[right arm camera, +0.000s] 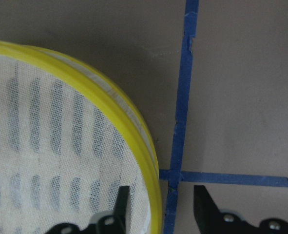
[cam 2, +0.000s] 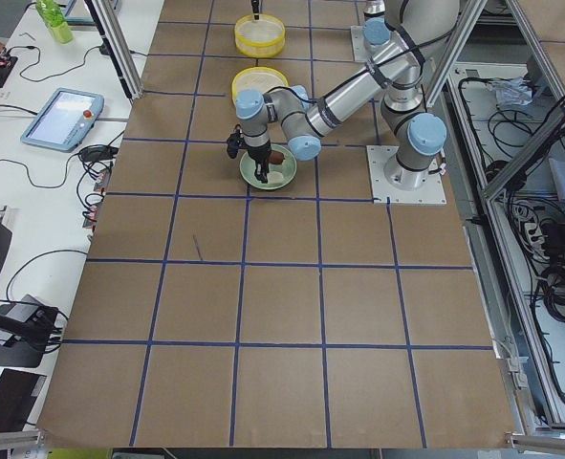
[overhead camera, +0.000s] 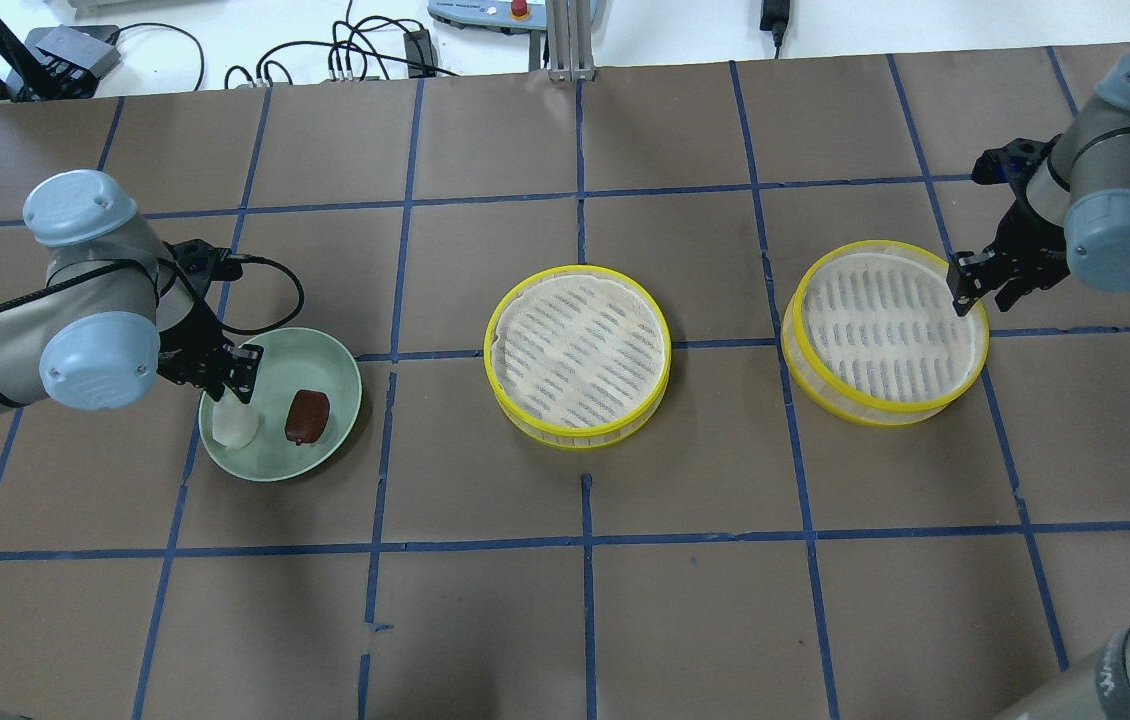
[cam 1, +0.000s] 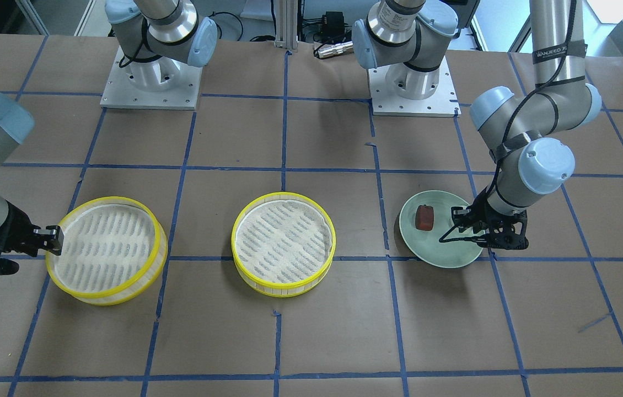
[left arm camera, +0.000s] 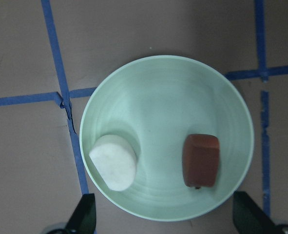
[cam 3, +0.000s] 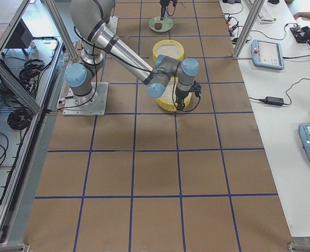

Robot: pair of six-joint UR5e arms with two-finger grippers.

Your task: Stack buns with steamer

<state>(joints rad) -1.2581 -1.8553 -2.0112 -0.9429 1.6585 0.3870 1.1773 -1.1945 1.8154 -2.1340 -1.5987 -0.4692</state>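
Observation:
A white bun [left arm camera: 113,162] and a reddish-brown bun [left arm camera: 201,160] lie side by side on a pale green plate [left arm camera: 168,97]. Both also show in the overhead view, the white bun [overhead camera: 235,428] and the brown bun [overhead camera: 307,415]. My left gripper [overhead camera: 230,375] hovers over the plate's edge by the white bun, open and empty. Two round steamer trays with yellow rims stand on the table, one in the centre [overhead camera: 577,355] and one on the right [overhead camera: 885,330]. My right gripper [right arm camera: 161,202] is open, and its fingers straddle the right tray's yellow rim [right arm camera: 134,117].
The brown table is crossed by blue tape lines [overhead camera: 585,540]. The two arm bases [cam 1: 150,82] stand at the robot's side of the table. A black cable [overhead camera: 275,285] loops beside the plate. The plate [cam 1: 444,259] sits apart from the centre tray [cam 1: 284,244].

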